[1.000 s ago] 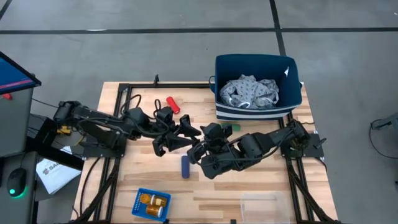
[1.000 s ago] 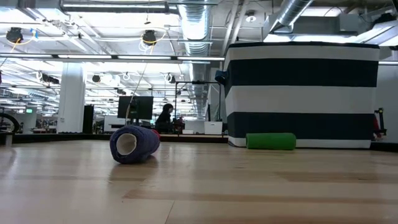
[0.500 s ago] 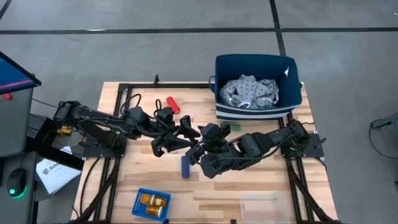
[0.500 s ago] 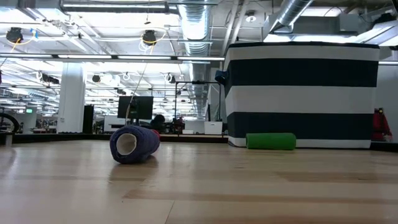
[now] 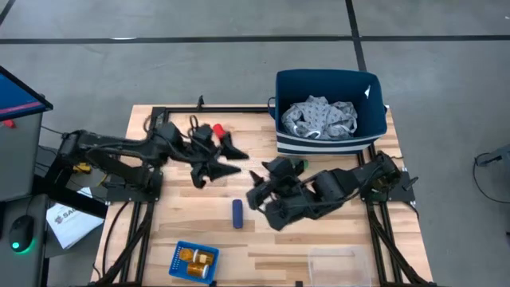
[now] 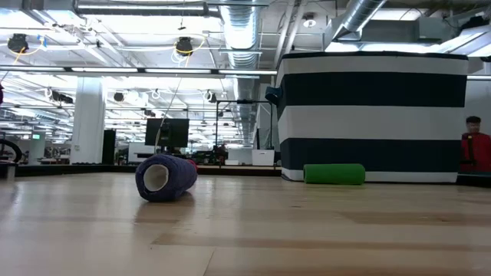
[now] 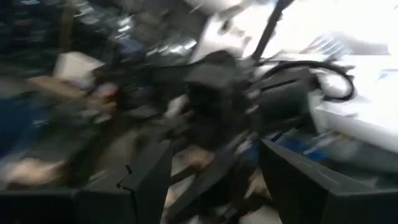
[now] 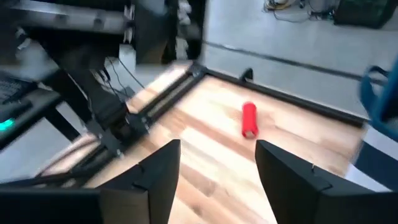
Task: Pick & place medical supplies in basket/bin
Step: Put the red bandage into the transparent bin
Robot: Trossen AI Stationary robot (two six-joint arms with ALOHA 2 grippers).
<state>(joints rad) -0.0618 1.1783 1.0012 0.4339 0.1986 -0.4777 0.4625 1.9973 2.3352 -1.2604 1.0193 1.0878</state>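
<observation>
At the counter's (image 5: 319,247) near left, the small bright blue perforated basket (image 5: 194,261) holds the two orange pill bottles (image 5: 197,257). Above it in the high view, the left arm reaches in from the left edge, and the left claw (image 5: 227,156) hangs over bare wood left of centre. Its fingers (image 5: 232,151) stand apart with nothing between them; the left wrist view shows the two dark fingers (image 7: 146,180) spread, with a blurred dark mass of the other arm beyond them. The red cylinder (image 5: 218,130) lies just behind this claw, towards the far edge, apart from it.

The dark blue cylinder (image 5: 237,213) lies on its side near the counter's middle, untouched by either claw; the low view shows its open end (image 6: 165,178) facing the camera.

The right claw (image 5: 256,188) sits just right of the blue cylinder and apart from it. Its fingers (image 8: 163,171) are parted and hold nothing, and its wrist view looks past them at the red cylinder (image 8: 249,119) on the wood.

The green cylinder (image 5: 300,164) lies just in front of the large navy bin (image 5: 327,80), close to its striped wall. The grey patterned cloth garment (image 5: 323,118) lies bunched inside that bin at the far right. The clear plastic tray (image 5: 335,261) sits at the near right edge.

A person in red (image 6: 476,149) stands beyond the counter in the low view.
</observation>
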